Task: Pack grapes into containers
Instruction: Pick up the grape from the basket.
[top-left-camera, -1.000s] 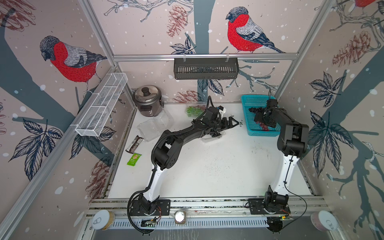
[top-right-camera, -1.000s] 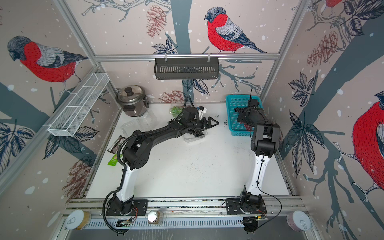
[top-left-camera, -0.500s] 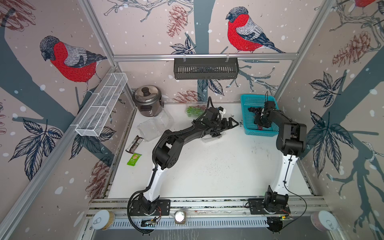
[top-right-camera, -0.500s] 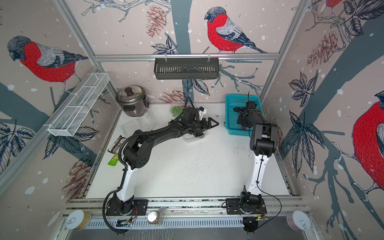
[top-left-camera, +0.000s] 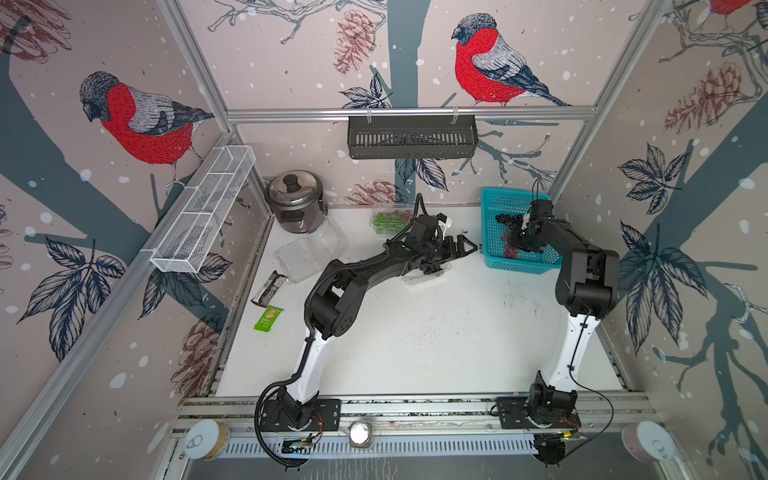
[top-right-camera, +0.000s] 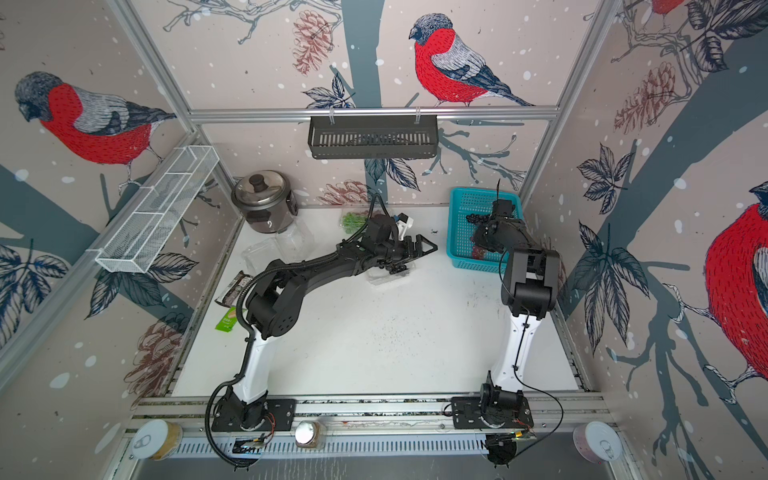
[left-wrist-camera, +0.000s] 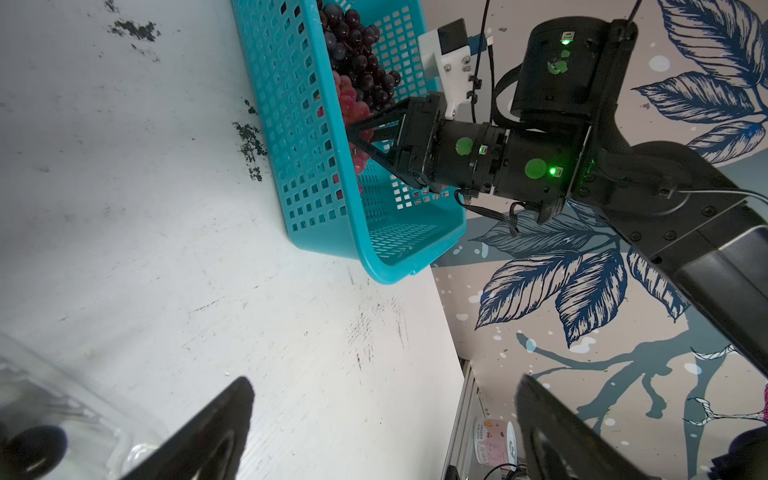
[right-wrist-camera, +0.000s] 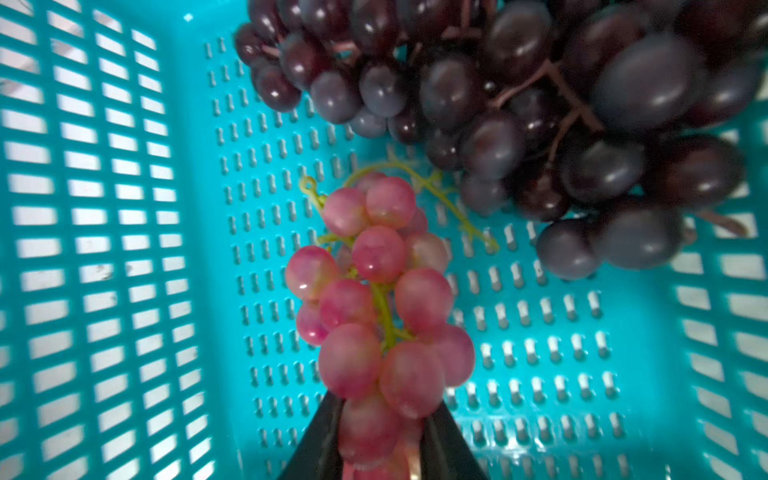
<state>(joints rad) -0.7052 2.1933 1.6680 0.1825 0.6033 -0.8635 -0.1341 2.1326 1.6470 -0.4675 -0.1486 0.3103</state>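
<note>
Right gripper (right-wrist-camera: 386, 405) clamped on red grapes (right-wrist-camera: 374, 291) inside basket (right-wrist-camera: 104, 208); dark grapes (right-wrist-camera: 540, 124) just beyond fingertips. Left gripper (left-wrist-camera: 384, 380) wide open, holding nothing; clear container (left-wrist-camera: 54, 395) beside one finger.

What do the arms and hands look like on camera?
Left arm and right arm match: white lower link, black above. A ribbed black hose runs up the left one; a thin black cable loops by the right base. Left hand and right hand have black triangular truss-like fingers. Round green stickers and green lights mark the right wrist.
</note>
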